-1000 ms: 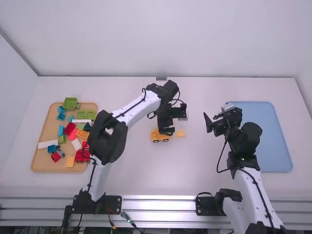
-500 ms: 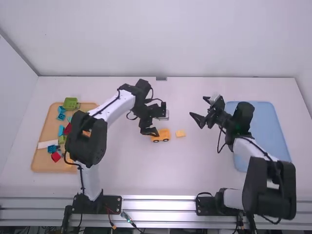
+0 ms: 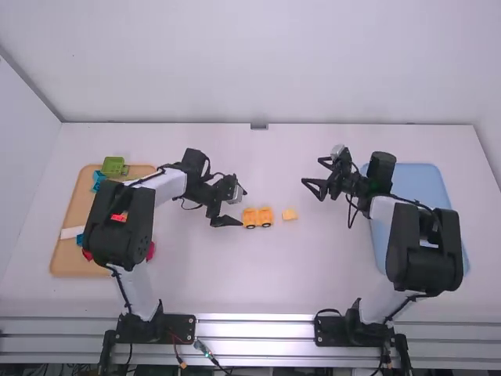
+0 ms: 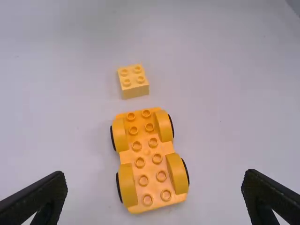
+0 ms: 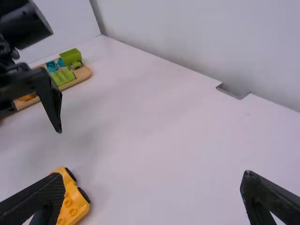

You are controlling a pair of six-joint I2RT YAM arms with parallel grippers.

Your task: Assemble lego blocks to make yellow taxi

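Yellow car base (image 3: pixel 250 217) on the table, yellow brick (image 3: pixel 290 214) near it at three o'clock.
In the high view, the left arm (image 3: pixel 117 223) hides much of the tan tray (image 3: pixel 66 258) and its blocks, far off at nine o'clock from the base; the right wrist view cuts the base off behind a finger. The left gripper (image 3: pixel 241 208), close by at ten o'clock, has its fingers spread wide, gripping nothing; the right gripper (image 3: pixel 311 171), at two o'clock, gapes just as empty.

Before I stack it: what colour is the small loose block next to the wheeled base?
Pale yellow, lighter than the orange-yellow base; clearest in the left wrist view.
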